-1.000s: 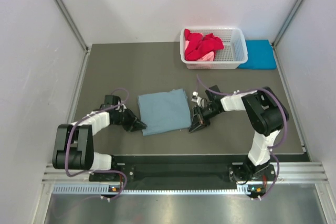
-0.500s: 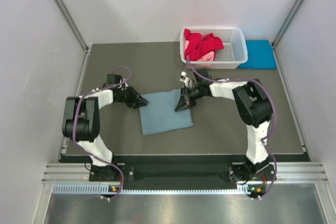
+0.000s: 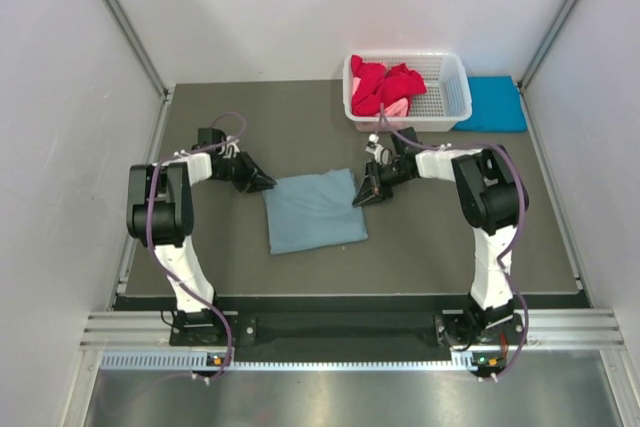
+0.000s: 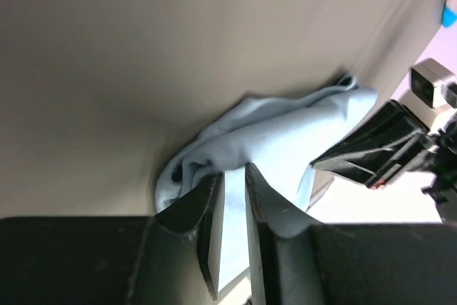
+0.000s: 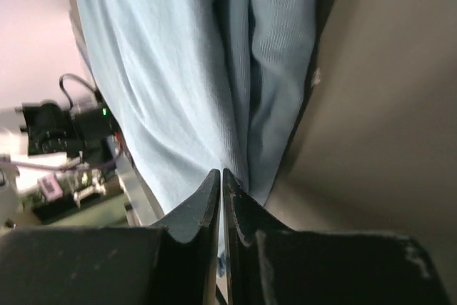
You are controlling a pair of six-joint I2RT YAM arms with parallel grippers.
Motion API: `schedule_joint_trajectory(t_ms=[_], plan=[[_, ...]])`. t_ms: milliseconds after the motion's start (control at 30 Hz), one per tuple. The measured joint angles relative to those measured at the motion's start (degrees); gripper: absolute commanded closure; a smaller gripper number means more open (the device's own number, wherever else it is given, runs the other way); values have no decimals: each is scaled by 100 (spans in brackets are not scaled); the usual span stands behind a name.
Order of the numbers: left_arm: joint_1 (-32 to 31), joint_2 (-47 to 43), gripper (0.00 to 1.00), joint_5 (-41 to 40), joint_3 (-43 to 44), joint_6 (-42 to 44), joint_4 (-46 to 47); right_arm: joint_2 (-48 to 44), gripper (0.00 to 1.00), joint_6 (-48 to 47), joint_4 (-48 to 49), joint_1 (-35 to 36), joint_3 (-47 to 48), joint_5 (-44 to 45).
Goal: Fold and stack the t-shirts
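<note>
Dark grey surface point(image 3: 450, 237) carried the grey-blue t-shirt point(image 3: 312, 211) flat at its middle, left pincer point(image 3: 262, 183) part open at the far left corner and right pincer point(image 3: 364, 195) shut at the right edge; a fold seemed in hand, and next the far edge would need straightening with the right pincer.

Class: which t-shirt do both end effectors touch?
The dusty grey-blue cloth t-shirt: left end effector touches its far left corner and right end effector its right edge. Red and pink shirts fill the white lattice basket; the turquoise shirt lies beside it.
</note>
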Motion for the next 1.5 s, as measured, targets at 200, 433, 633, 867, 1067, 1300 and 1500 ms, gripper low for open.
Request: schedule_joint_trajectory(t_ms=[200,433,633,867,1067,1300,1500], plan=[[-55,-424,74,-142,81,-90,-81,-291,95,754,474,37,195,339],[-476,-1204,75,133,-1117,-901,997,4,95,2356,2225,173,433,378],[-216,-734,75,243,-1541,-739,918,726,96,2682,2990,122,509,505],[737,-581,72,525,-1106,68,240,590,95,2149,2608,-85,444,715],[551,-1646,69,424,-1154,175,-258,-63,93,1421,1060,-177,442,1300],[-203,-3045,69,481,-1956,-549,315,-1167,91,1086,570,238,348,1447],[-411,-2793,69,358,-3069,-1088,813,-1397,92,1781,1939,833,-866,1019]])
